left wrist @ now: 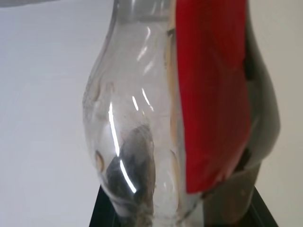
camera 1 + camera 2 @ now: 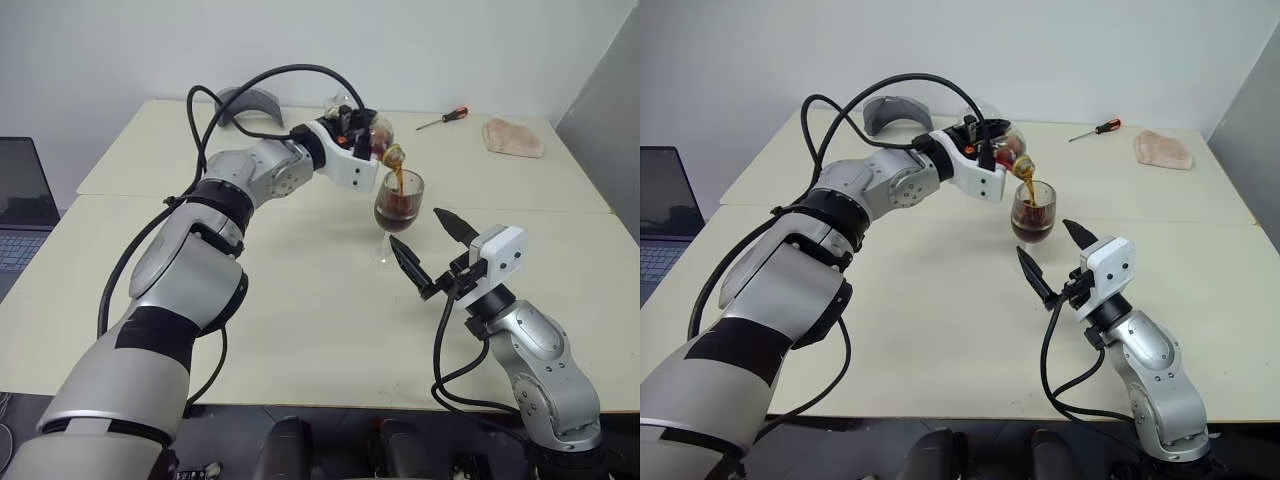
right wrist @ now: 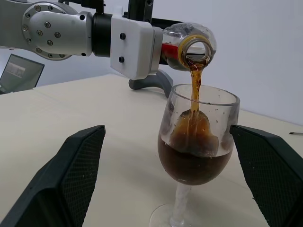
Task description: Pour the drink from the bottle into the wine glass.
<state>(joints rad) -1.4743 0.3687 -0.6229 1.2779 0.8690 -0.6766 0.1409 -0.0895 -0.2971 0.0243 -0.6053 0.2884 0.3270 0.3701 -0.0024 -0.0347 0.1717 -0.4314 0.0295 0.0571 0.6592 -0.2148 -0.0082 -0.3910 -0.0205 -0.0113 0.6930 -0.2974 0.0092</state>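
My left gripper (image 2: pixel 992 142) is shut on the bottle (image 2: pixel 381 138), a clear plastic one with a red label (image 1: pixel 213 94), held tipped over with its open mouth above the wine glass (image 2: pixel 398 203). A thin stream of the dark brown drink (image 3: pixel 195 90) runs from the mouth into the bowl. The glass (image 3: pixel 196 142) stands upright on the cream table (image 2: pixel 300 300), its bowl roughly half full. My right gripper (image 2: pixel 418 230) is open just in front of the glass, one finger on each side of it and not touching it.
At the back right of the table lie a red-handled screwdriver (image 2: pixel 443 118) and a pink cloth (image 2: pixel 513 137). A grey curved object (image 2: pixel 248 102) sits at the back behind my left arm. A laptop (image 2: pixel 20 200) stands off the table's left edge.
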